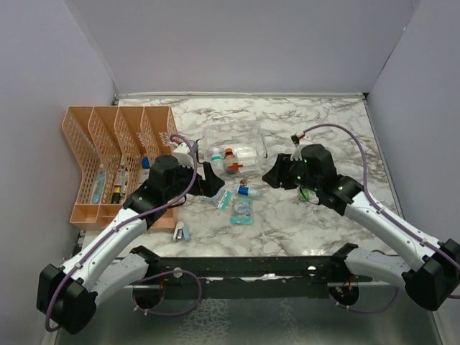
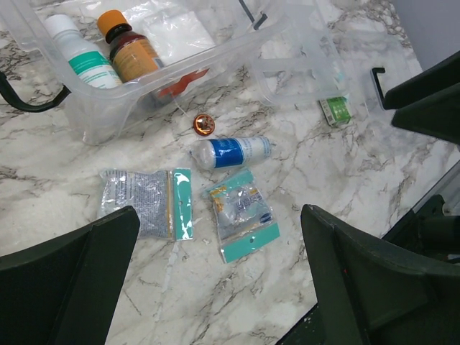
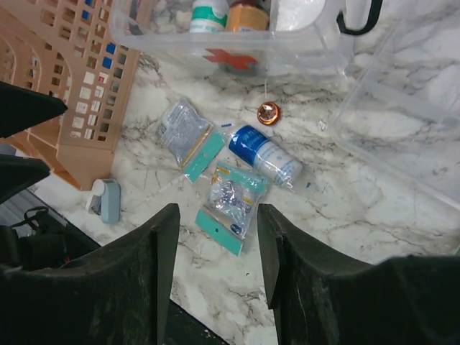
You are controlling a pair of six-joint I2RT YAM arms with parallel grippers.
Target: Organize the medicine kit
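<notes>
The medicine kit (image 1: 208, 136) is a clear box, open, at the table's middle back, with a white bottle (image 2: 79, 54) and an orange-capped brown bottle (image 2: 129, 56) inside. Its red cross (image 3: 230, 57) faces me. The clear lid (image 3: 410, 136) lies beside it. A blue-and-white bandage roll (image 2: 231, 152), two teal-edged packets (image 2: 147, 203) (image 2: 241, 213) and a small copper cap (image 2: 203, 125) lie on the marble in front. My left gripper (image 1: 214, 185) (image 2: 219, 287) is open and empty above the packets. My right gripper (image 1: 272, 177) (image 3: 219, 266) is open and empty, hovering to the right of the same items.
An orange lattice organizer (image 1: 118, 162) stands at the left with a few items in it. A small grey-white object (image 3: 106, 200) lies at its front corner. A small green box (image 2: 336, 110) lies by the lid. The two grippers face each other closely.
</notes>
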